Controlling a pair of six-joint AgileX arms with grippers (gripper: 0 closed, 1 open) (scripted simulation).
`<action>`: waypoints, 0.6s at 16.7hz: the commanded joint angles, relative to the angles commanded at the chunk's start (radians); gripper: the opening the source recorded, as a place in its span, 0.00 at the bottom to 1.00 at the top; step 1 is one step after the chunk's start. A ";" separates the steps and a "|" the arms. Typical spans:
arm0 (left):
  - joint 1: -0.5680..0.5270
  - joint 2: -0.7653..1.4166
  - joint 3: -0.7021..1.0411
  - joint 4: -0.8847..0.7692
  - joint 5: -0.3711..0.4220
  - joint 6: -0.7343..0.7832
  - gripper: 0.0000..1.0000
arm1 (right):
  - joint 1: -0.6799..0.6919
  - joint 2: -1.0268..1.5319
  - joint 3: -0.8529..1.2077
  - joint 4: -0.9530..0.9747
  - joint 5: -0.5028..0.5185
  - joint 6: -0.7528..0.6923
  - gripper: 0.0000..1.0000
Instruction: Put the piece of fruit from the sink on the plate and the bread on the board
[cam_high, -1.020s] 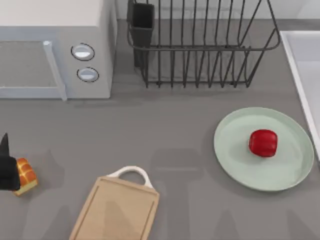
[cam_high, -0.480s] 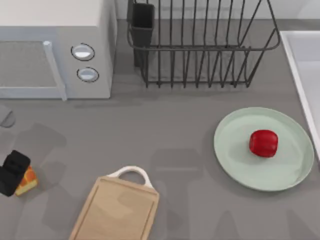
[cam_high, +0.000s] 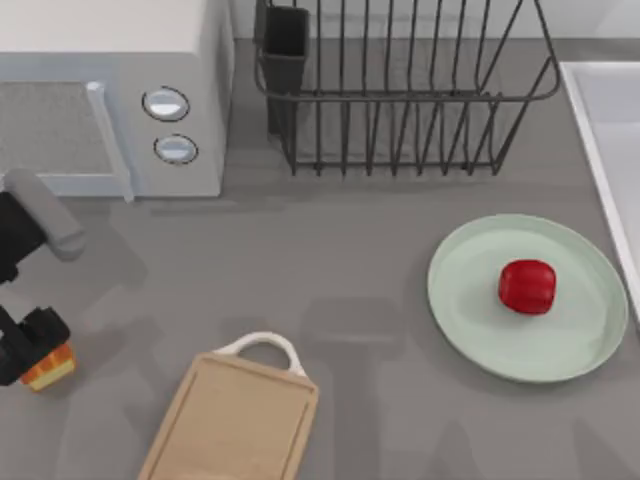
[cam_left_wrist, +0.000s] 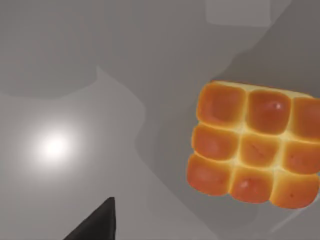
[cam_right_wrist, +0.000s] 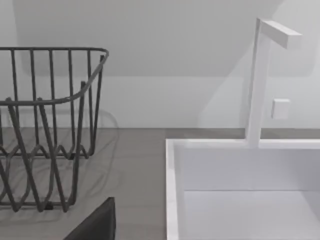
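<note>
Left pincer (cam_high: 30, 352) is down at the tabletop's (cam_high: 330, 270) left edge, right over the bread (cam_high: 52, 368), whose orange corner peeks out on its near-right side. Whether the pincer is apart or clamped, I cannot tell from above. The board (cam_high: 232, 420) lies just to the right and a touch nearer, long axis tilted, white handle pointing far-right, so the carry looks like a short hop rightward, and the left arm is plainly the nearer one. Over on the right, the piece of fruit (cam_high: 527, 286) sits on the plate (cam_high: 470, 320), with the sink (cam_high: 610, 150) at the right edge beyond it. Count: one fruit, one plate, one bread, one board, one sink, plus a microwave (cam_high: 110, 95) far left and a dish rack (cam_high: 400, 90) far centre.

Left wrist view: the bread (cam_left_wrist: 252, 145) is square, three by three glazed bumps, no real long axis, sitting off to one side of a dark fingertip (cam_left_wrist: 95, 225).

Right wrist view: the sink (cam_right_wrist: 240, 190), its tap (cam_right_wrist: 260, 80) and the dish rack (cam_right_wrist: 45, 125); the right arm looks parked there.
</note>
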 joint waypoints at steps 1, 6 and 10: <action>-0.002 0.048 0.030 -0.028 0.000 0.026 1.00 | 0.000 0.000 0.000 0.000 0.000 0.000 1.00; -0.007 0.187 0.119 -0.109 0.000 0.103 1.00 | 0.000 0.000 0.000 0.000 0.000 0.000 1.00; -0.007 0.193 0.121 -0.111 0.000 0.105 1.00 | 0.000 0.000 0.000 0.000 0.000 0.000 1.00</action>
